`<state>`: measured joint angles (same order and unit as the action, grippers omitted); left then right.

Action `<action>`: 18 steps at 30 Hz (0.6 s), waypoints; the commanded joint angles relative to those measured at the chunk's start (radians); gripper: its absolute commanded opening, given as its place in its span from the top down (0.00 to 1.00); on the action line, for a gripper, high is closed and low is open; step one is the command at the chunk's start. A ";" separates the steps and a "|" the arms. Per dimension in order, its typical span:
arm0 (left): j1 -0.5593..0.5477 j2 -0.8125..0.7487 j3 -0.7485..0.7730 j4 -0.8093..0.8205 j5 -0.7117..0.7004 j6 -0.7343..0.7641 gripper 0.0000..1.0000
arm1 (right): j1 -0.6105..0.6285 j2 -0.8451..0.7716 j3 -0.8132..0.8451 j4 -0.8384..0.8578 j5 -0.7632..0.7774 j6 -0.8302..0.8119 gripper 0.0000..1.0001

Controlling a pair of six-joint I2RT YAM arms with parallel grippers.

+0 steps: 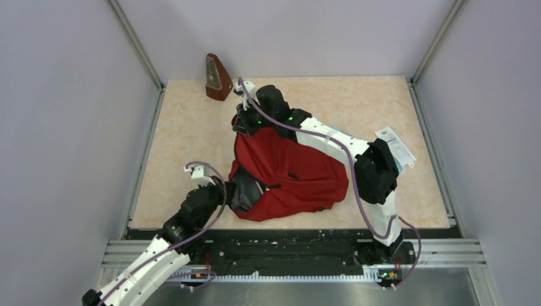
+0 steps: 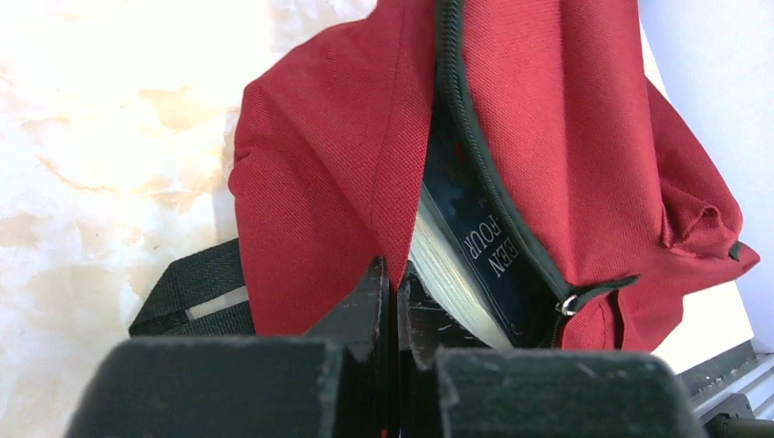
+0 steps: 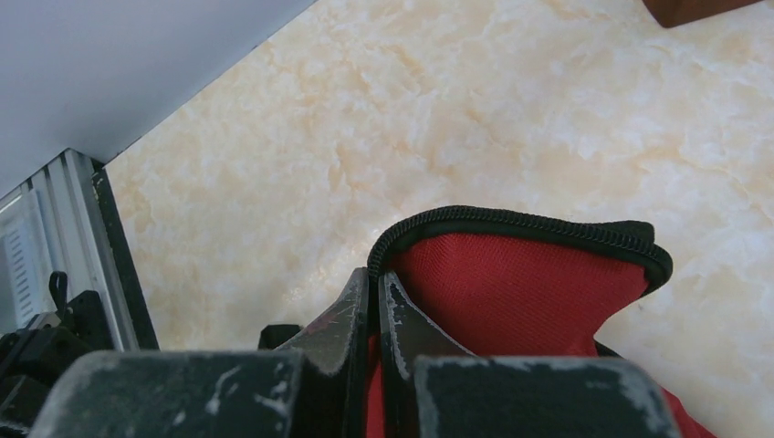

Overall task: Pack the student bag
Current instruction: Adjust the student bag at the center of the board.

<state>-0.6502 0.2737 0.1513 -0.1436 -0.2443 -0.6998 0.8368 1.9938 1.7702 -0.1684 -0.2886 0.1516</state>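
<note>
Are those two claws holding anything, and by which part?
Both hold the student bag: left gripper pinches the red fabric edge by its open zipper, right gripper its zipper-trimmed far rim.

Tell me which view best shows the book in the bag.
The left wrist view: the book shows through the open zipper of the student bag, with dark cover, lettering and page edges. The top external view shows the bag's red outside and dark open mouth, the right wrist view only a zippered edge; neither shows the book.

Top view: even, diffuse light, faint shadows. Left wrist view: pale marbled beige tabletop washed out by glare; dark red fabric backpack weave sharp; black left gripper body blurred near lens.
</note>
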 commanded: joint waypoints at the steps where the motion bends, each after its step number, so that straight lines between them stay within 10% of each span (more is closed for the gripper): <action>1: -0.003 0.013 0.011 0.029 0.059 0.022 1.00 | -0.045 0.017 0.119 0.077 -0.032 -0.009 1.00; 3: -0.003 0.043 0.018 0.051 0.083 0.029 1.00 | -0.044 -0.006 0.094 0.063 -0.027 -0.013 1.00; 10: -0.003 0.109 0.061 0.009 -0.024 -0.009 1.00 | -0.045 -0.264 -0.198 0.058 0.020 0.011 0.39; 18: -0.002 0.075 0.170 -0.097 -0.080 0.145 0.40 | -0.043 -0.652 -0.603 -0.010 0.186 0.050 0.20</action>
<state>-0.6498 0.3683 0.2203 -0.2111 -0.2871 -0.6395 0.7967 1.4906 1.2873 -0.1635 -0.2047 0.1841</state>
